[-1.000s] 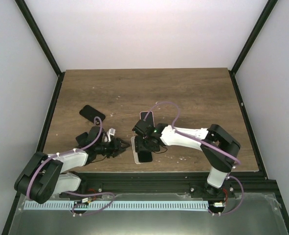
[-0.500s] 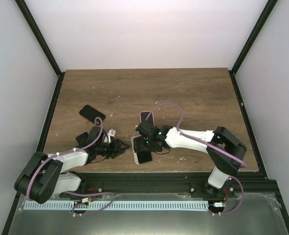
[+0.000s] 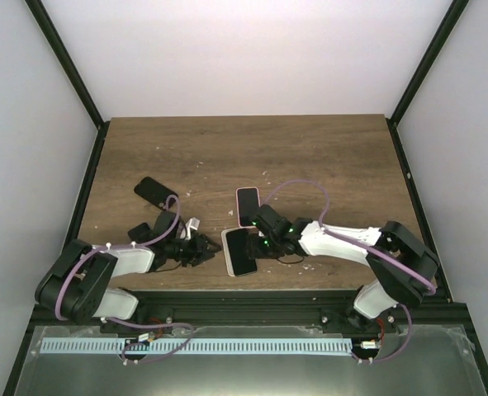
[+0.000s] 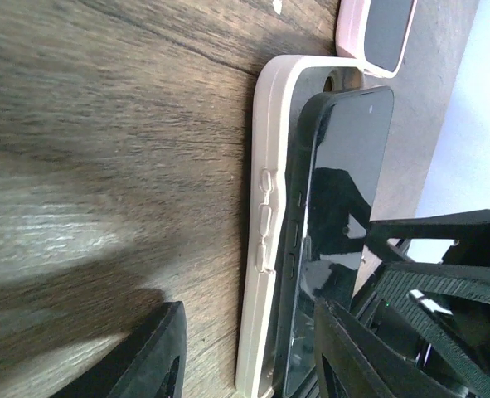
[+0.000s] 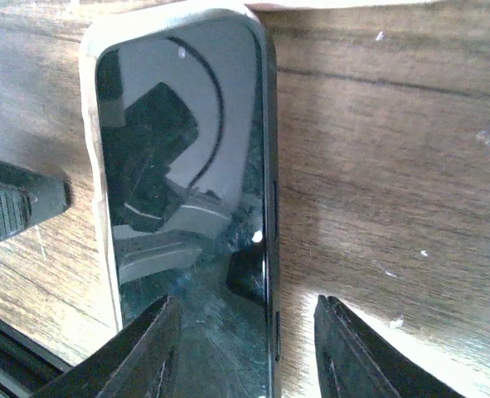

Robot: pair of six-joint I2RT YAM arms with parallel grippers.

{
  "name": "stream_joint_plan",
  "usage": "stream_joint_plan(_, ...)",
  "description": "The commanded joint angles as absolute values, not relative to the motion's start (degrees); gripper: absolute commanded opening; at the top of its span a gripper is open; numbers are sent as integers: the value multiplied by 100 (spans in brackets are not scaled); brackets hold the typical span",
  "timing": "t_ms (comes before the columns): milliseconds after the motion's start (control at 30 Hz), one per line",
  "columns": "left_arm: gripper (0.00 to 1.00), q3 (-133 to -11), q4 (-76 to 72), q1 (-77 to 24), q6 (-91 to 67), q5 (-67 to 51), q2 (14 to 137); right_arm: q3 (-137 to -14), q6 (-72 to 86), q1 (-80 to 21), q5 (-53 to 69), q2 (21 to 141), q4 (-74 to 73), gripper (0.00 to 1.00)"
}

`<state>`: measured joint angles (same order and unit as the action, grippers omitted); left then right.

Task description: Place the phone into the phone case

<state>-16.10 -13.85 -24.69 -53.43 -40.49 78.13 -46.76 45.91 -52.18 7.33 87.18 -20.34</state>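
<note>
The phone (image 3: pixel 242 252), black with a glossy screen, lies face up on the pale phone case (image 3: pixel 227 257) near the table's front edge. In the left wrist view the phone (image 4: pixel 340 191) sits askew, its long edge raised above the case's rim (image 4: pixel 265 207). In the right wrist view the case rim (image 5: pixel 91 124) shows along the phone's (image 5: pixel 186 182) left and top edges only. My left gripper (image 3: pixel 209 250) is open just left of the case, jaws straddling its edge (image 4: pixel 249 356). My right gripper (image 3: pixel 264 245) is open at the phone's right edge (image 5: pixel 249 348), holding nothing.
A second phone in a pink case (image 3: pixel 248 206) lies just behind the pair, also in the left wrist view (image 4: pixel 377 33). A black phone-shaped object (image 3: pixel 155 192) lies at the left. The table's front edge (image 3: pixel 252 289) is close below both grippers.
My right gripper has drawn back to the right off the phone, uncovering the screen and the pink-cased phone behind. The left gripper has stayed beside the case.
</note>
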Motion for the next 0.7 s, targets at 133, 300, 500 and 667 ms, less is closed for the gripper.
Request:
stream_joint_plan(133,42,-1865,-1770,-2642,-5197,-4123,8244,-4518,4490,-5185,1352,8897,-1250,40)
stream_joint_plan(300,39,-1952,-1907,-2786,-5220,-4089,8521,-4542,4516,-5184,1479,9017,-1106,33)
stream_joint_plan(500,32,-2013,-1968,-2925,-5251,-4072,8667,-4638,4599,-5179,1472,9044,-1014,29)
stream_joint_plan(667,32,-2020,-1961,-2948,-5208,-4052,8644,-4712,4682,-5181,1412,9158,-931,25)
